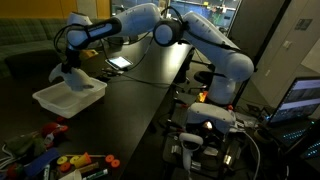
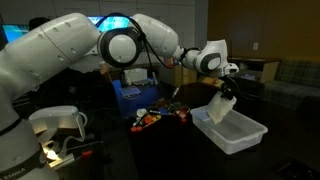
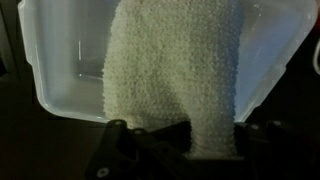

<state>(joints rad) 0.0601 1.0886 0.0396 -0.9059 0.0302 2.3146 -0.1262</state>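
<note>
1. Black table (image 1: 140, 100) takes up most of the scene, pretty dim lighting all round.
2. White arm (image 1: 150, 25) stretches across it, bent down at the wrist over one end.
3. Clear plastic bin (image 1: 70, 95) sits on the table right under the wrist; in the wrist view its rim (image 3: 40, 90) shows past the cloth.
4. Toys (image 1: 60, 160) in bright colours lie in a pile near the bin, not touching it.
5. Cloth (image 3: 175, 70), white and nubbly, hangs straight down with its lower end inside the bin (image 2: 232, 130).
6. Gripper (image 3: 165, 140) is pinched tight on the cloth's top edge, just above the bin.
</note>
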